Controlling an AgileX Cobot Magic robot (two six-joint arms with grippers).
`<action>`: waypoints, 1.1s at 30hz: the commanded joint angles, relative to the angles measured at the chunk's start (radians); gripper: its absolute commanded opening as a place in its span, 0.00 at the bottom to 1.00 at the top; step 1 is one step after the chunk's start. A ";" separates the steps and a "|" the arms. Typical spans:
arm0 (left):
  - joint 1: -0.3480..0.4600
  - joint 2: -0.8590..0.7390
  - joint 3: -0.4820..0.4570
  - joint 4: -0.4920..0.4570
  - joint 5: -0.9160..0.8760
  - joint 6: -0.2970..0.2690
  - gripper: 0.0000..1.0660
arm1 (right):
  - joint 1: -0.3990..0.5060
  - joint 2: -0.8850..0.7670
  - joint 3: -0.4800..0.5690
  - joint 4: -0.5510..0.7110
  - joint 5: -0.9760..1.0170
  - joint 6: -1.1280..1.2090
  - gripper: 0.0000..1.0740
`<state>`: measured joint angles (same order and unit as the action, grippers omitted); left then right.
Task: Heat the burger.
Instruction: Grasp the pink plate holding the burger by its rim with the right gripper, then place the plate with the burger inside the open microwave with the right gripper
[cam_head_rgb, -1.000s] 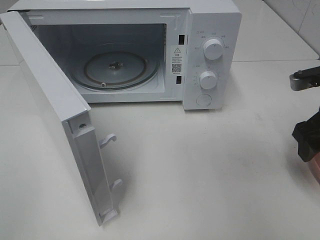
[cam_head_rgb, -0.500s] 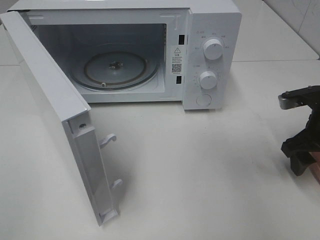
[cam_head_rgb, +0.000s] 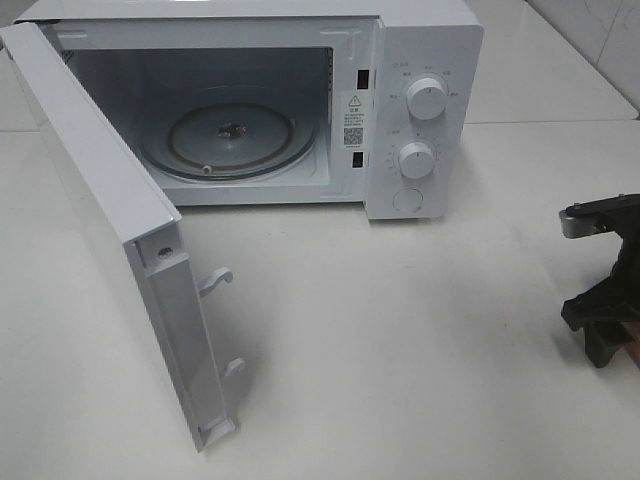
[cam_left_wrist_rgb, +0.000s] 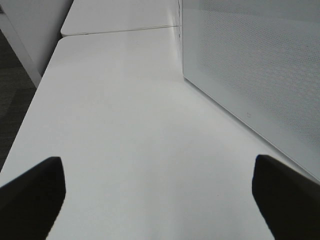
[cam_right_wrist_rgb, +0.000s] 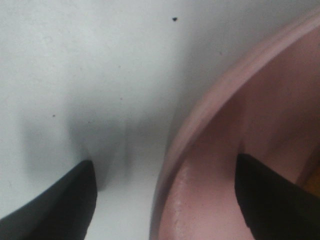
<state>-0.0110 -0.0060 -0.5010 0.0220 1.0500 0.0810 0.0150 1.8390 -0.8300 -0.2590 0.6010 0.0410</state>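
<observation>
**Right jaws astride the plate rim, microwave door open**

My right gripper (cam_head_rgb: 603, 345) sits out in front of the microwave (cam_head_rgb: 420, 40), off its knob side. It is lower and further from the microwave than a second ago; the arm has come down toward the table (cam_head_rgb: 400, 350). Its jaws stand apart across the rim of the pink plate (cam_right_wrist_rgb: 200, 115), one finger outside over the table, the other inside the plate. I cannot make out the burger, only a yellow-brown sliver at the edge of the right wrist view.

My left gripper (cam_left_wrist_rgb: 160, 200) hangs with jaws wide apart, holding nothing, just beside the outer face of the microwave's door (cam_head_rgb: 100, 200). The door stands open as before, and the glass turntable (cam_head_rgb: 235, 140) shows inside.

Beside the cavity, a sticker (cam_head_rgb: 354, 105) carries a warning triangle and a QR code. Its print and the marks round the two knobs (cam_head_rgb: 427, 100) are too small to read.
</observation>
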 joint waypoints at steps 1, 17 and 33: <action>-0.004 -0.022 0.003 -0.004 -0.009 -0.002 0.88 | -0.004 0.008 0.007 -0.014 -0.009 0.026 0.55; -0.004 -0.022 0.003 -0.004 -0.009 -0.002 0.88 | 0.001 0.005 0.005 -0.035 0.030 0.097 0.00; -0.004 -0.022 0.003 -0.004 -0.009 -0.002 0.88 | 0.032 -0.111 0.005 -0.065 0.117 0.147 0.00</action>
<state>-0.0110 -0.0060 -0.5010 0.0220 1.0500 0.0810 0.0260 1.7490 -0.8290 -0.3170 0.6760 0.1620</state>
